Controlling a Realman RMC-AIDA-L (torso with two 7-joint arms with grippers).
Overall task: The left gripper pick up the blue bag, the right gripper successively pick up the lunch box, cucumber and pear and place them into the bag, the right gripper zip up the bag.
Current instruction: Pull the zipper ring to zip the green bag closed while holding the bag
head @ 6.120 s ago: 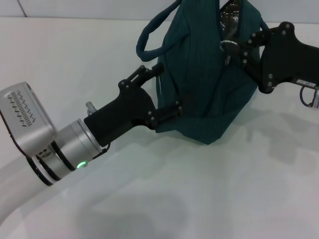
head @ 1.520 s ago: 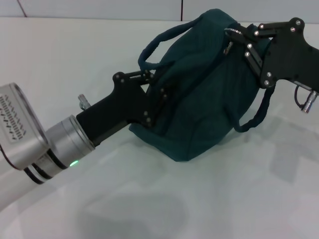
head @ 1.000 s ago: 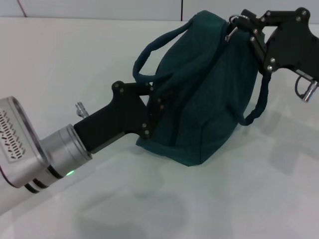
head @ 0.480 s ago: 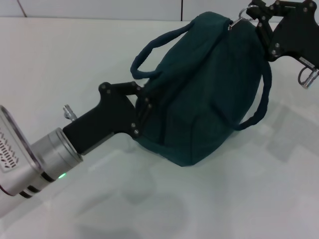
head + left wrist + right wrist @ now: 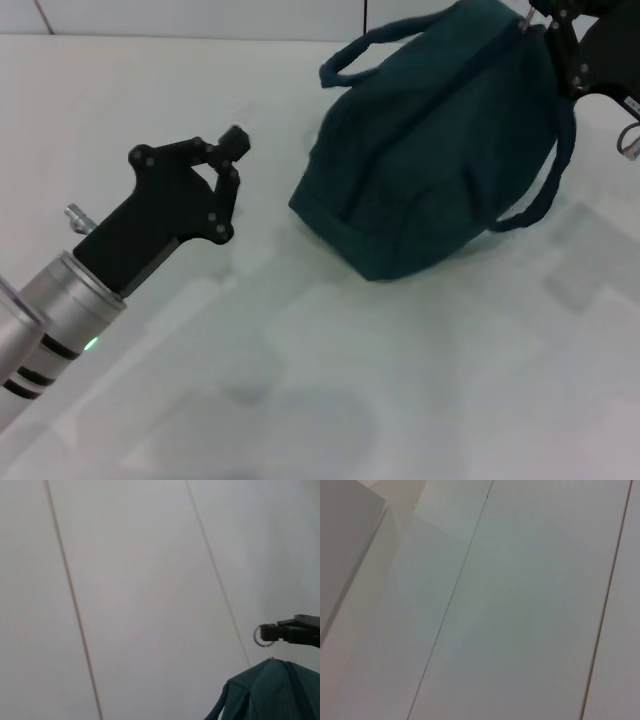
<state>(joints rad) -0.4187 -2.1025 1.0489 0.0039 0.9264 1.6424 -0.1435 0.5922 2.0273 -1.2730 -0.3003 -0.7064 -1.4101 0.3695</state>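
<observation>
Evidently the blue bag [image 5: 440, 150] bulges, zipped; right end effector [image 5: 545, 15] seemingly pinches its pull; left end effector [image 5: 232, 160] closed, empty.

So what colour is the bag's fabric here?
Dark teal-blue, plain with no pattern, handles included. The blue bag shows best in the head view.

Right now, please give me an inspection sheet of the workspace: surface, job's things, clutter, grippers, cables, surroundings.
Surface: white table, bare in front.
Job's things: blue bag rests on the table, looks zipped; lunch box, cucumber and pear not seen.
Clutter: nothing seen.
Grippers: left gripper apart from the bag, fingertips together, holding nothing; right gripper at the bag's top by the silver zipper pull.
Cables: short loop near the right gripper.
Surroundings: pale panelled wall.
</observation>
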